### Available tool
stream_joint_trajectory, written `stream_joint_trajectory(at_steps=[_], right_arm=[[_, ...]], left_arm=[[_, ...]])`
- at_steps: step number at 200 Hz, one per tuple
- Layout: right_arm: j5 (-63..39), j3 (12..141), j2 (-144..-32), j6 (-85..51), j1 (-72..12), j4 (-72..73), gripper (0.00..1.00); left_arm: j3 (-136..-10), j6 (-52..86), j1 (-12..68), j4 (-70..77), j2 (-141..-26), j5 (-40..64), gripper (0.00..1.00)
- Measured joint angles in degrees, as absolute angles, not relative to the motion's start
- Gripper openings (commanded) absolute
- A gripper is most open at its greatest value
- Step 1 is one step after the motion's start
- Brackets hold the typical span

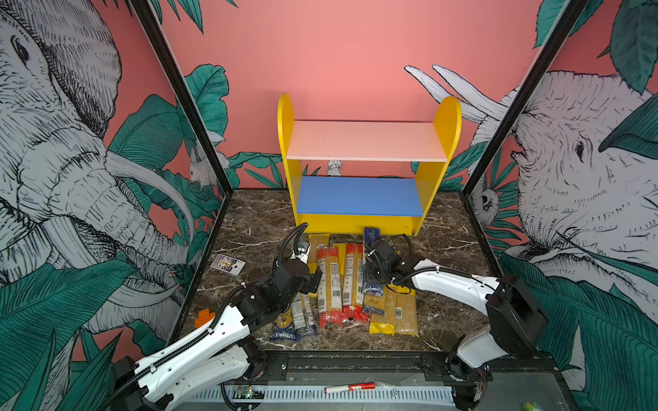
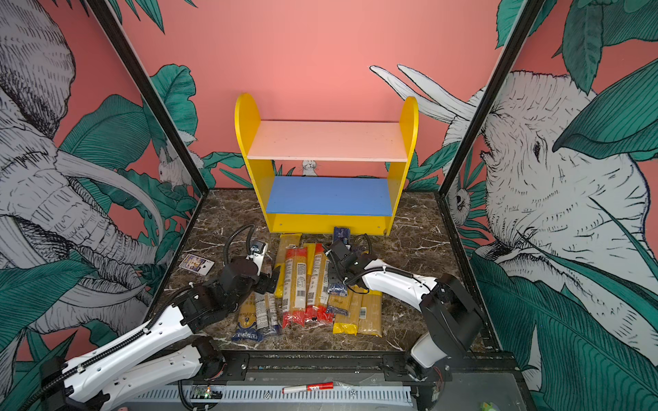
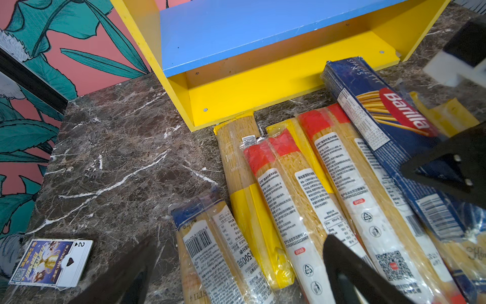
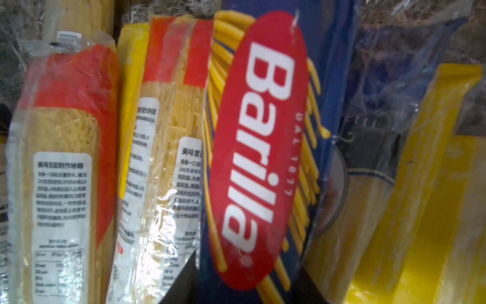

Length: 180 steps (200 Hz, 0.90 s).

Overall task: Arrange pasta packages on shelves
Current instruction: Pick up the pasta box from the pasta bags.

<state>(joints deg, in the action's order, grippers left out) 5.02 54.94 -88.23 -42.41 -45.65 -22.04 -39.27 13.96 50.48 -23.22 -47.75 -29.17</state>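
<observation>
1. Packages in both top views: the pasta packages (image 1: 331, 284) lie side by side on the marble table (image 1: 249, 220) before the shelves (image 1: 447, 121), with their long axes pointing at the unit. Both boards are bare. The right gripper (image 1: 370, 281) sits on the Barilla box (image 1: 371, 234), whose far end lies just beside the shelf base. The left gripper (image 1: 314, 281) hovers at the row's other side.
2. Left wrist view: the left gripper's jaws are spread wide and hold nothing, above the red-ended packs (image 3: 289, 184). The box lies roughly parallel to its neighbours.
3. Right wrist view: the dark fingers (image 4: 181, 281) press the box's two long edges, pinching across its narrow width. Its length runs straight ahead from the jaws. The right arm is clearly nearer, and the box likely needs turning to lie along a board.
</observation>
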Motion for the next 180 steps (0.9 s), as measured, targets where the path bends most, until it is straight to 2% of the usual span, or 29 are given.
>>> stream_joint_trajectory(at_steps=[42, 137, 180], right_arm=[[3.4, 55.7, -86.2, -40.8, -45.5, -26.2, 0.31], [-3.1, 57.1, -74.2, -38.0, -45.8, -35.7, 0.28], [-4.2, 57.0, -76.4, -37.3, -45.4, -34.6, 0.19]], left_arm=[[-39.3, 13.9, 50.5, -23.5, -47.0, -29.6, 0.99], [-39.3, 13.6, 50.5, -23.2, -47.1, -30.0, 0.99], [-39.3, 13.5, 50.5, -22.4, -48.5, -30.1, 0.99]])
